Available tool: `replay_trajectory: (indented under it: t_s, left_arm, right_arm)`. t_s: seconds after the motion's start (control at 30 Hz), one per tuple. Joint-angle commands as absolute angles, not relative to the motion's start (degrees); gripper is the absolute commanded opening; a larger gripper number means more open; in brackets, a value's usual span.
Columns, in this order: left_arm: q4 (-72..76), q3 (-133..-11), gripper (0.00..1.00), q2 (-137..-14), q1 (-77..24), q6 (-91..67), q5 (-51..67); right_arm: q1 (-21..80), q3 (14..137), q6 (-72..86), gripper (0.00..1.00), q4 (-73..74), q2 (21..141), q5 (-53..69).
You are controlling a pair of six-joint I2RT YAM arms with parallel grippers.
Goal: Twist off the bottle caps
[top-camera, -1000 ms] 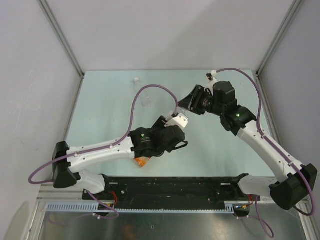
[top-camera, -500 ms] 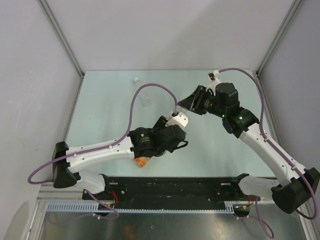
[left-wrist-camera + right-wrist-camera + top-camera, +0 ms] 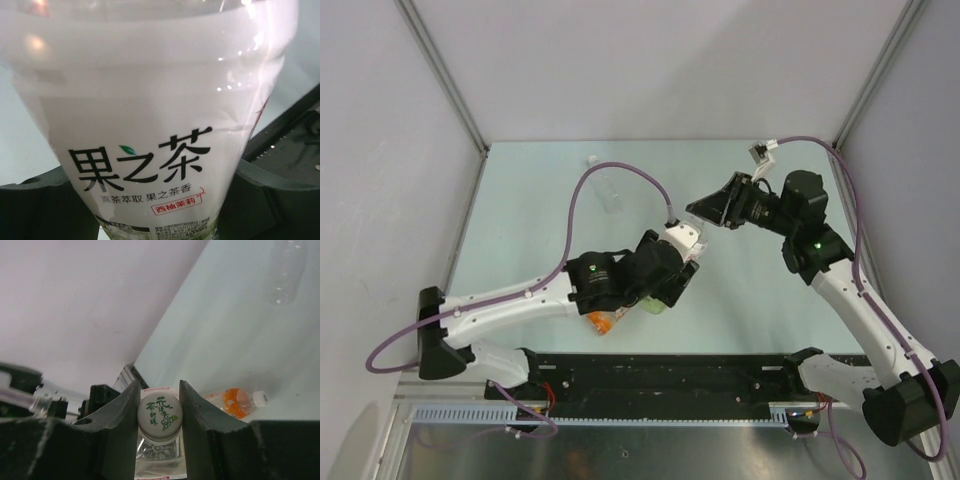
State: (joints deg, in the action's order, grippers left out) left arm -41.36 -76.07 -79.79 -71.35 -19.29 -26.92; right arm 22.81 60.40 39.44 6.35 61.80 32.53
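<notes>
The cap point(image 3: 160, 413) you were after was white with green Chinese characters and a little grape-like doodle printed on top. I couldn't make the characters out for sure at that size. Your right jaws were pinching it, one dark finger point(image 3: 125, 412) pressed against each side. It sat on top of the clear neck of the yellow-green bottle point(image 3: 150, 110), and I couldn't tell if the thread was loose or not.

That bottle was up off the worktop point(image 3: 530, 230), with your left jaws clamped around its body and a black finger point(image 3: 45, 205) on either side of the white label point(image 3: 145, 165). The label was easy to read from the left wrist view. Big black 果之茶 with a tiny green leaf over it, then smaller grey 真茶萃取 果之茶香 underneath, and 西柚茉莉 in a small red box. There was more fine print at the very bottom edge, too cropped to read. From the top camera the greenish bottom end point(image 3: 653, 305) poked out under the left arm, near the middle of the worktop towards the near edge.

Just beside it, under the left arm, the orange bottle point(image 3: 234, 402) lay on its side on the worktop with its own white cap point(image 3: 260, 398) on. Any print on it was too small to read.

The clear bottle point(image 3: 285, 275) lay well apart from both, back towards the far edge on the left side.
</notes>
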Motion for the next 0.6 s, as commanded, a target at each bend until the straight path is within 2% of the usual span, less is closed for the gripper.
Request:
replay_trajectory:
  t_s: [0.0, 0.3, 0.57]
  left_arm:
    - [-41.2, -74.1, 0.00, -75.0, -71.1, -16.3, -17.7]
    - [-32.6, -69.3, 0.00, -68.4, -71.2, -10.5, -5.6]
    - [-28.4, -66.1, 0.00, -65.3, -71.2, -9.4, -1.8]
  right_arm:
    - [19.8, 59.9, 40.5, 0.00, -12.9, 57.8, 46.7]
    - [17.8, 55.2, 51.0, 0.00, -34.4, 58.4, 57.8]
    - [17.4, 54.6, 53.7, 0.00, -40.6, 58.2, 59.7]
